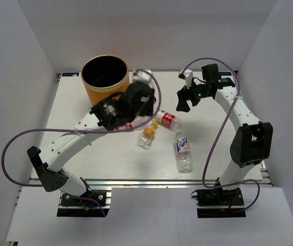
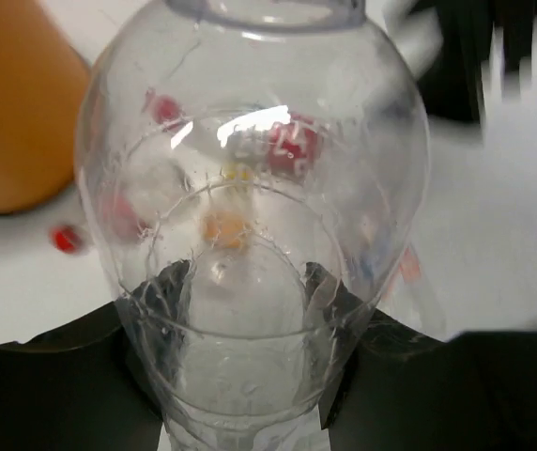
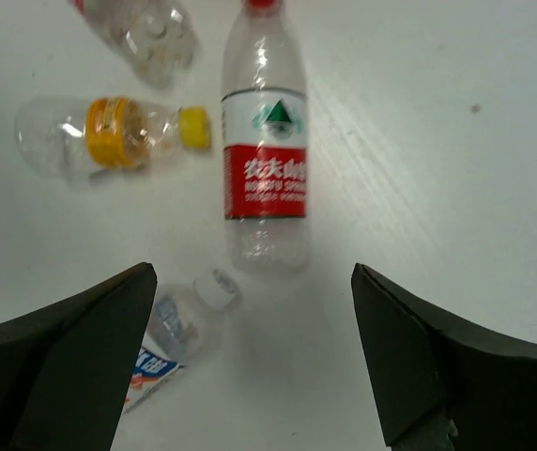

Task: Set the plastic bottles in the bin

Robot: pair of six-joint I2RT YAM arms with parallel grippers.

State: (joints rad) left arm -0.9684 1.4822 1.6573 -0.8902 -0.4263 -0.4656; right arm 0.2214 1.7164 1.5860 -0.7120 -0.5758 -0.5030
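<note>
My left gripper (image 1: 140, 86) is shut on a clear plastic bottle (image 1: 143, 77) and holds it up just right of the orange bin (image 1: 104, 79). In the left wrist view the bottle (image 2: 250, 188) fills the frame between the fingers (image 2: 344, 301), with the bin (image 2: 15, 103) at left. My right gripper (image 1: 182, 102) is open and empty above the table. Its wrist view shows the gripper (image 3: 252, 282) over a red-label bottle (image 3: 265, 160), a yellow-label bottle (image 3: 109, 136) and a blue-white-label bottle (image 3: 170, 338). All three lie mid-table: red-label bottle (image 1: 168, 120), yellow-label bottle (image 1: 147, 136), blue-white-label bottle (image 1: 183, 151).
Another clear bottle (image 3: 146, 28) lies at the top left of the right wrist view, partly under my left arm in the top view. White walls enclose the table on three sides. Purple cables loop from both arms.
</note>
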